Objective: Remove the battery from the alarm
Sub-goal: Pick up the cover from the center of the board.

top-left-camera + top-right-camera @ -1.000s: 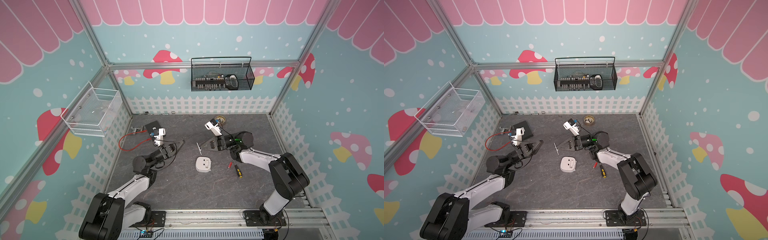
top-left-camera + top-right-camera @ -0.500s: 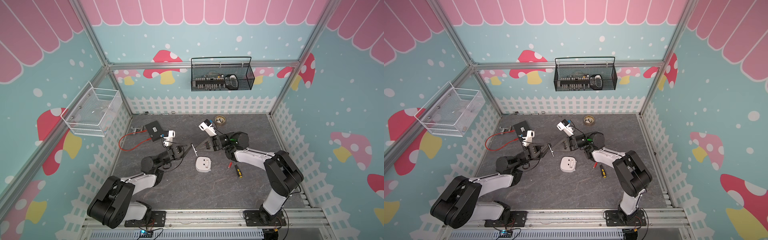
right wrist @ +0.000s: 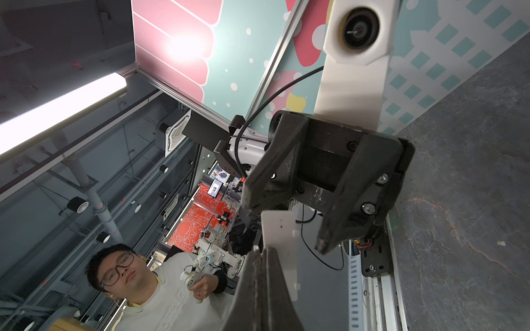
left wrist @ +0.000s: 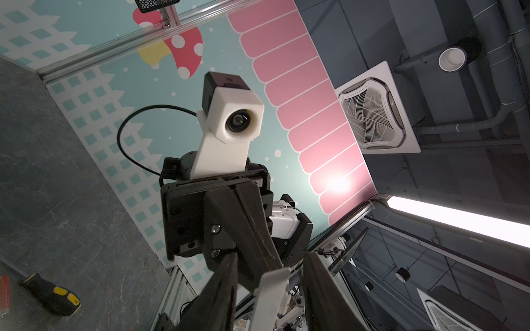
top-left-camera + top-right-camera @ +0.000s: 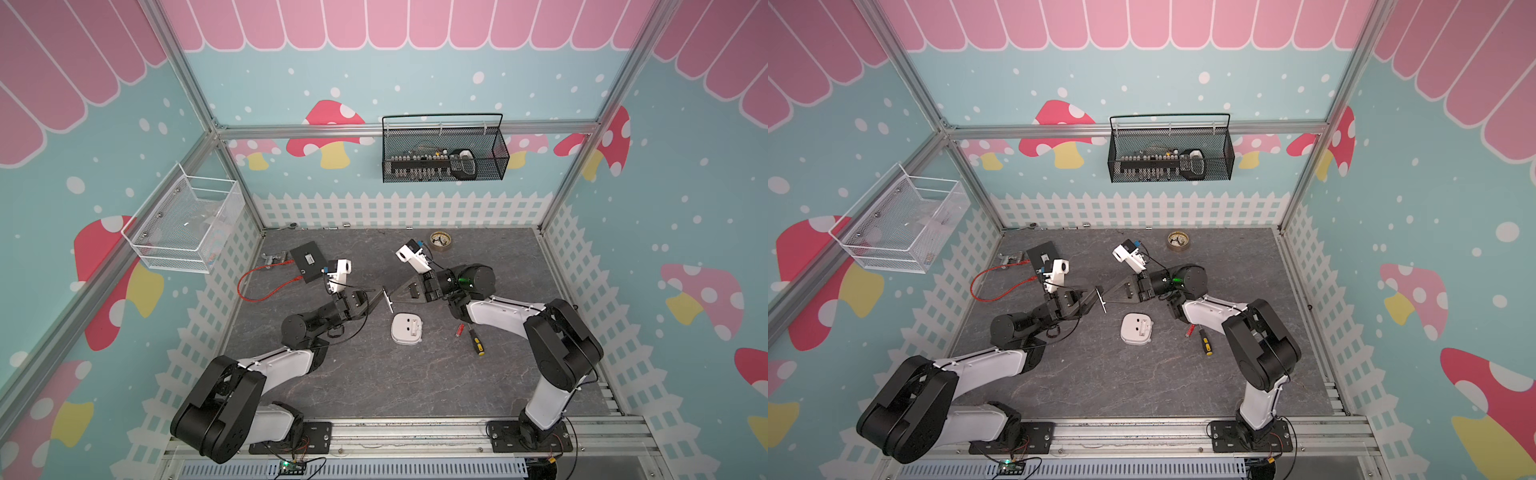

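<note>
The alarm [image 5: 407, 329] [image 5: 1136, 329] lies back up on the grey table, its recess showing. To its right the red battery [image 5: 459, 330] [image 5: 1190, 329] rests on the table beside a black-and-yellow screwdriver [image 5: 476, 345], apart from the alarm; its red edge shows in the left wrist view [image 4: 3, 292]. Above the table my right gripper [image 5: 390, 296] [image 3: 262, 250] is shut on the small white cover [image 5: 387, 300] [image 3: 279, 238]. My left gripper [image 5: 380, 292] [image 4: 271, 255] faces it, open, with the cover [image 4: 271, 298] between its fingers and a gap on each side.
A brass dish [image 5: 440, 240] sits at the back. A black box [image 5: 309, 262] with a red cable lies at the back left. A black wire basket [image 5: 444, 153] hangs on the back wall, a white mesh basket [image 5: 187, 224] on the left wall.
Both arms have come together over the middle: the left gripper moved right, the right gripper moved left with the cover, and the cover now sits between the left fingers.
</note>
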Controlling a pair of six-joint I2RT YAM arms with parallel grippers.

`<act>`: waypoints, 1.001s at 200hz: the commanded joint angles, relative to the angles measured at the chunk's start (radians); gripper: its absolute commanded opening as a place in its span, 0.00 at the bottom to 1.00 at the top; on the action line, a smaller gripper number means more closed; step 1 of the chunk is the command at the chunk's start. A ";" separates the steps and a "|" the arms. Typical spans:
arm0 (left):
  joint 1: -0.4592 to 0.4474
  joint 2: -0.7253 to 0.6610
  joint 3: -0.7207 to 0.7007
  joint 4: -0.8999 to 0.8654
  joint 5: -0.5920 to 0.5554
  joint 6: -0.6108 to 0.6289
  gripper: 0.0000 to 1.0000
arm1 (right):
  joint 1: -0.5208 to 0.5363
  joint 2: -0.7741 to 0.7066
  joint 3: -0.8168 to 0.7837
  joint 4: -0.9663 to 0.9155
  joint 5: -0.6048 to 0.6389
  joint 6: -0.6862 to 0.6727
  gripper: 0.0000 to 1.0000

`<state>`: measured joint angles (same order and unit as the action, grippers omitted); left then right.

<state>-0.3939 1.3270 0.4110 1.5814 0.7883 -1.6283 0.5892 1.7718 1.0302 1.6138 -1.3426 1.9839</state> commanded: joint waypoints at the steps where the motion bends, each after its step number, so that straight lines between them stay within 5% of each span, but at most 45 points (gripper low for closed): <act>1: -0.008 -0.026 0.006 0.254 -0.008 -0.008 0.40 | 0.006 0.018 0.026 0.259 0.017 0.005 0.00; 75: -0.019 -0.016 0.008 0.256 -0.006 0.001 0.28 | 0.006 0.032 0.033 0.259 0.023 0.012 0.00; 136: -0.019 -0.031 0.011 0.224 0.000 0.020 0.00 | 0.006 0.031 0.027 0.259 0.023 0.013 0.02; 185: -0.019 -0.046 0.009 0.200 0.005 0.033 0.00 | 0.006 0.031 0.025 0.259 0.031 0.016 0.06; 200: -0.020 -0.054 0.001 0.182 -0.002 0.042 0.00 | 0.004 0.029 0.027 0.259 0.030 0.018 0.17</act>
<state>-0.4084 1.2984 0.4122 1.5818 0.7742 -1.6154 0.5892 1.7985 1.0447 1.6241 -1.3235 1.9987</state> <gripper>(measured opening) 0.048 0.092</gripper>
